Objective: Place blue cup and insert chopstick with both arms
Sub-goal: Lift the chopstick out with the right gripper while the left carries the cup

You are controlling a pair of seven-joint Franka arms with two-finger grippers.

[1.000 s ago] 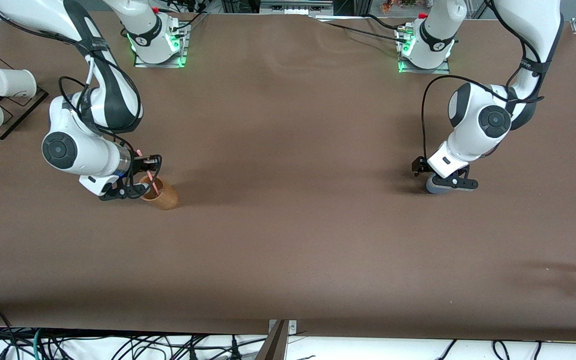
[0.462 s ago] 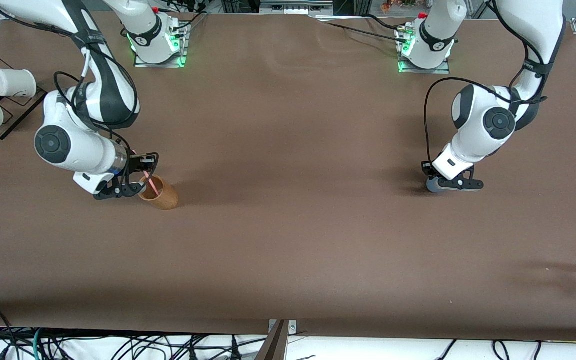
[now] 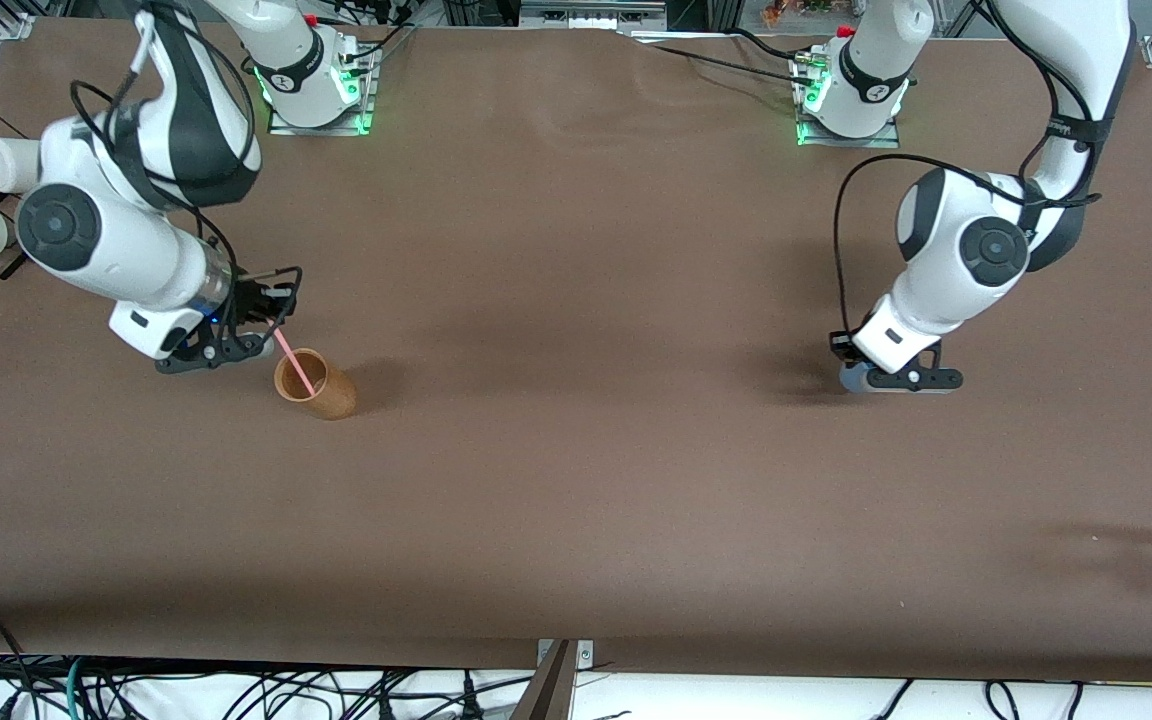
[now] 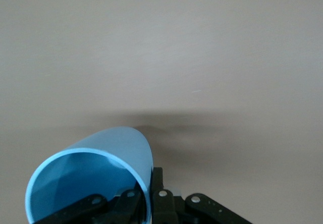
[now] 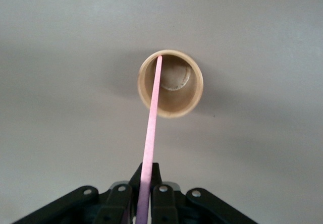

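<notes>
Right gripper (image 3: 258, 322), clamped on thin pink chopstick (image 3: 292, 362), holds its tip over tan wooden cup (image 3: 317, 386). Left gripper (image 3: 896, 377) grips light-blue plastic cup (image 4: 91, 181) on brown table (image 3: 576, 470).

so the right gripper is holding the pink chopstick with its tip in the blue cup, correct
Not quite. The right gripper does hold the chopstick, but its tip is in the tan cup, as the right wrist view shows. The blue cup is in the left gripper.

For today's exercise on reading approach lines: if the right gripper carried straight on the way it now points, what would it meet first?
Probably the tan cup: the right gripper points the chopstick at its mouth.
</notes>
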